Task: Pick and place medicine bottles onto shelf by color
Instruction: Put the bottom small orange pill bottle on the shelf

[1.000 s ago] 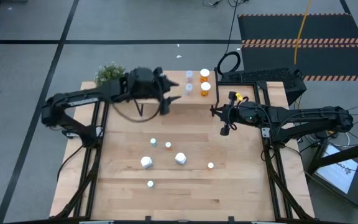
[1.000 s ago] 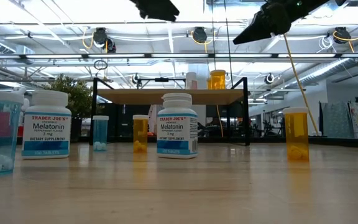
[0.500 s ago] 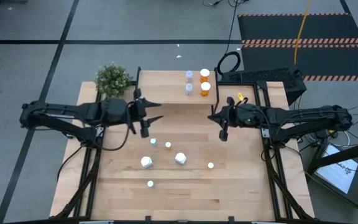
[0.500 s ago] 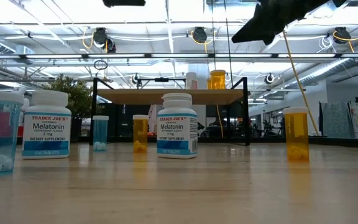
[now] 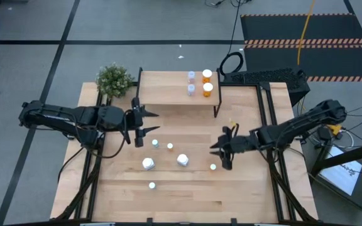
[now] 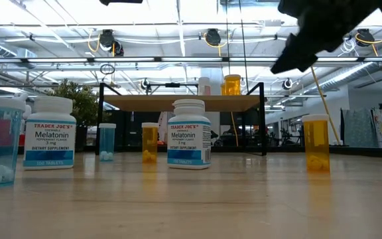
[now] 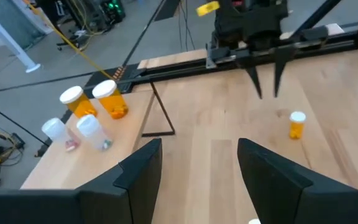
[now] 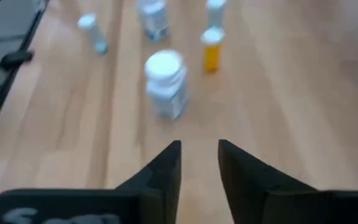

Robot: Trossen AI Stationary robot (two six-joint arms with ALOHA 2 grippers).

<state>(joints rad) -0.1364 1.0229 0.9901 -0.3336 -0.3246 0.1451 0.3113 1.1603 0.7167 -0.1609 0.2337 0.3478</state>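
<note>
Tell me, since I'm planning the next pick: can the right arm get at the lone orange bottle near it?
Probably yes. The right gripper hovers just beside the orange bottle, its fingers parted, empty. Bare table surrounds that bottle; the nearest white bottle stands well clear, so nothing seems to block a descent.

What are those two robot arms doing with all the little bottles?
They are sorting medicine bottles onto the small wooden shelf. Four bottles stand there already, two orange and two pale. Six more wait on the table. The right claw, empty and partly open, hovers by an orange bottle. The left claw hangs open, holding nothing.
</note>
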